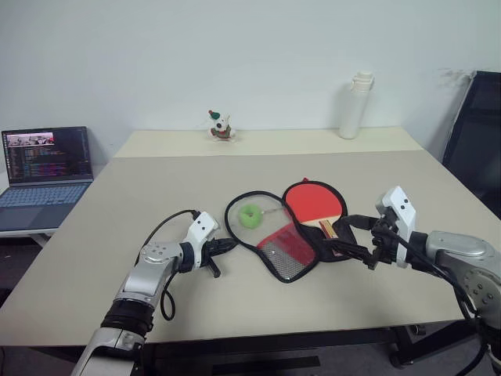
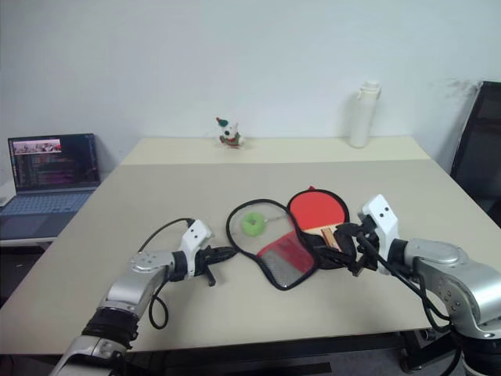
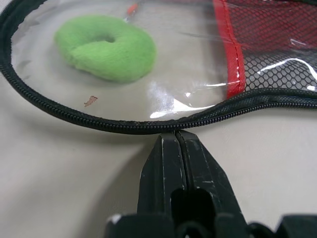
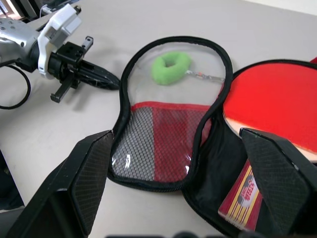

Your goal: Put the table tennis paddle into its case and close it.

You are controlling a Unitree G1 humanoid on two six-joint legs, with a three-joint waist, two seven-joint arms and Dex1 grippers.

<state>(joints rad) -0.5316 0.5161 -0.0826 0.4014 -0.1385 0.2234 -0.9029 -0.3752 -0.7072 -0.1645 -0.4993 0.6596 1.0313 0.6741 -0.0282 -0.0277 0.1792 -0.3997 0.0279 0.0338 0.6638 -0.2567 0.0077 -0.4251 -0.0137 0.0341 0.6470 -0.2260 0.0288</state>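
Case [image 1: 274, 239] is lying unzipped on the table [image 1: 117, 211], clear-and-mesh flap spread toward the robot's left, a green foam ring [image 1: 250, 215] under the clear window. Table tennis paddle [image 1: 315, 204] is resting on the other half, handle toward the right end effector [image 1: 356, 239], which is hovering released just beside it. Left end effector [image 3: 174, 148] is clenched at the flap's zipper edge; whether it is actually pinching the edging is unclear. Likely best: confirm that hold, lift the flap from the edge, fold it over the paddle.

- The case [image 4: 163, 148] lies open on the table [image 4: 297, 29], its clear flap holding a green ring [image 4: 171, 67].
- The paddle [image 4: 277, 99] rests in the other half.
- The left gripper [image 4: 111, 79], fingers together, touches the flap's edge.
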